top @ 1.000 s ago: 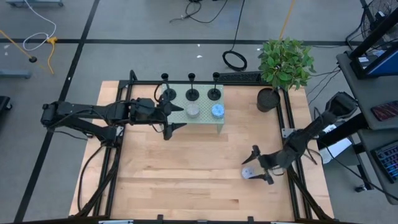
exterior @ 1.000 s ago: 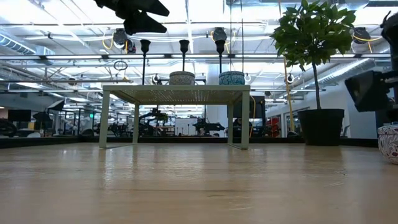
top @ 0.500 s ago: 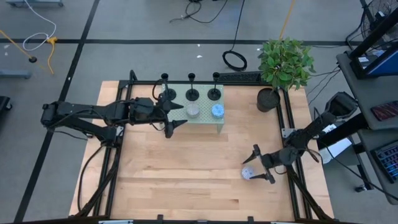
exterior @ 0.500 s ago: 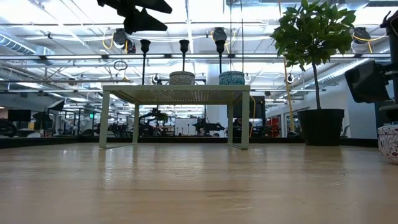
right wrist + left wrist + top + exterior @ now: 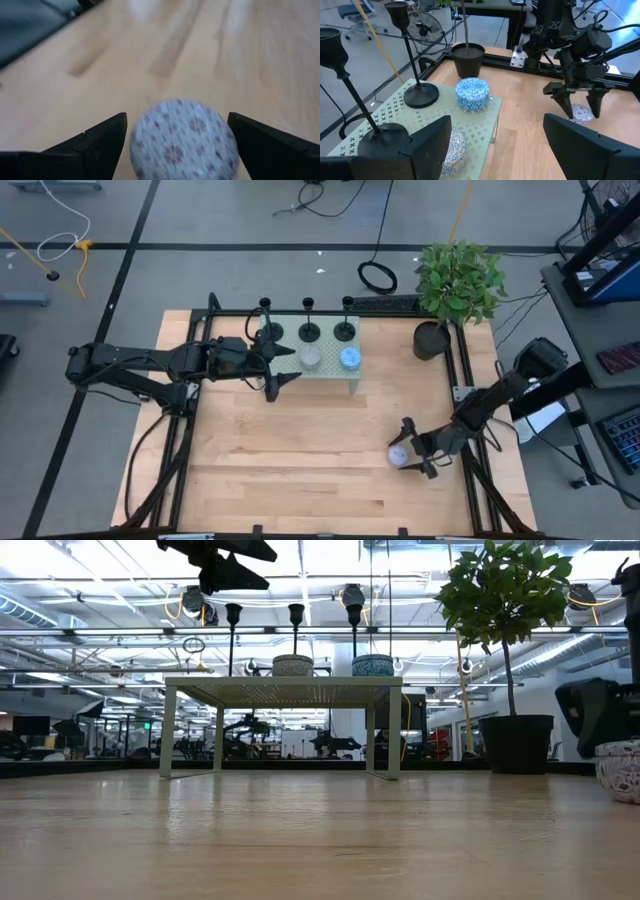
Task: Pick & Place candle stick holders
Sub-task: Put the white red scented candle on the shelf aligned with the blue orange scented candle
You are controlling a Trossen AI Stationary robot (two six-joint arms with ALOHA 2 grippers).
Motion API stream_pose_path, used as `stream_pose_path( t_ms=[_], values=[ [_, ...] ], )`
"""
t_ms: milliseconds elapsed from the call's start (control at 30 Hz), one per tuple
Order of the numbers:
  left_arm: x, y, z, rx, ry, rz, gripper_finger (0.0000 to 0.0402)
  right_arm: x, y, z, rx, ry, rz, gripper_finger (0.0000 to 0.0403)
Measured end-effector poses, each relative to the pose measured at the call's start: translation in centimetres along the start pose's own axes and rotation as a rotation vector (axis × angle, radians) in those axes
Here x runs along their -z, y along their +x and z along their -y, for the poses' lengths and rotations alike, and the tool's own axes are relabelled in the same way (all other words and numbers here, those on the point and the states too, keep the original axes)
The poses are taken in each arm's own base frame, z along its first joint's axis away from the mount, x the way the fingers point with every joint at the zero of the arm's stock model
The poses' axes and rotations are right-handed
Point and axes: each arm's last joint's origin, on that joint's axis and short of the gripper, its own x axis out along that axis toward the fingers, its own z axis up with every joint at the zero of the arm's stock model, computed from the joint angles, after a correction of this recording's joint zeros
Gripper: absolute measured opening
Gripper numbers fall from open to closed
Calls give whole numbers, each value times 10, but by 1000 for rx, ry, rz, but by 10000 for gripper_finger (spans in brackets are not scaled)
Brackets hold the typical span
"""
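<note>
while three candle stick holders [image 5: 305,330] line the green stand [image 5: 330,375] – left claw [image 5: 277,366] hovers beside them.

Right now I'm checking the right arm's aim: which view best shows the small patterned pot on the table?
The right wrist view: the patterned pot fills it, between open fingers. High view shows it tiny; low view clips it; left wrist shows it distant.

Green perforated stand [image 5: 305,365] near the far edge of the wooden tabletop [image 5: 300,450], carrying a grey patterned tin [image 5: 311,358] and a blue patterned tin [image 5: 349,358] side by side. Potted plant in a black pot [image 5: 432,340] at the far right corner. White patterned tin [image 5: 399,455] on the tabletop toward the right edge.
</note>
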Motion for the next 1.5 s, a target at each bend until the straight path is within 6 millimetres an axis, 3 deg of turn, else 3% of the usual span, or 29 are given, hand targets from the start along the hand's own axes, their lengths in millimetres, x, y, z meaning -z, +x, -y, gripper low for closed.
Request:
stream_pose_path(
  t_ms=[500, 700, 933, 1167, 1367, 1500],
  values=[
    [0, 0, 1, 3, 4, -3, 324, 18, 12, 6, 82, 74, -88, 333],
    [13, 19, 16, 49, 139, -58, 323, 14, 14, 11, 140, 78, -43, 300],
    [48, 64, 53, 138, 323, -132, 323, 11, 16, 22, 196, 159, -26, 295],
    [91, 114, 91, 133, 551, -35, 323, 1, 18, 38, 259, 280, 73, 292],
    [123, 141, 116, 123, 715, 106, 305, -1, 20, 48, 306, 365, 92, 294],
    [148, 154, 124, 132, 832, 128, 275, -13, 27, 53, 320, 370, 130, 294]
  ],
)
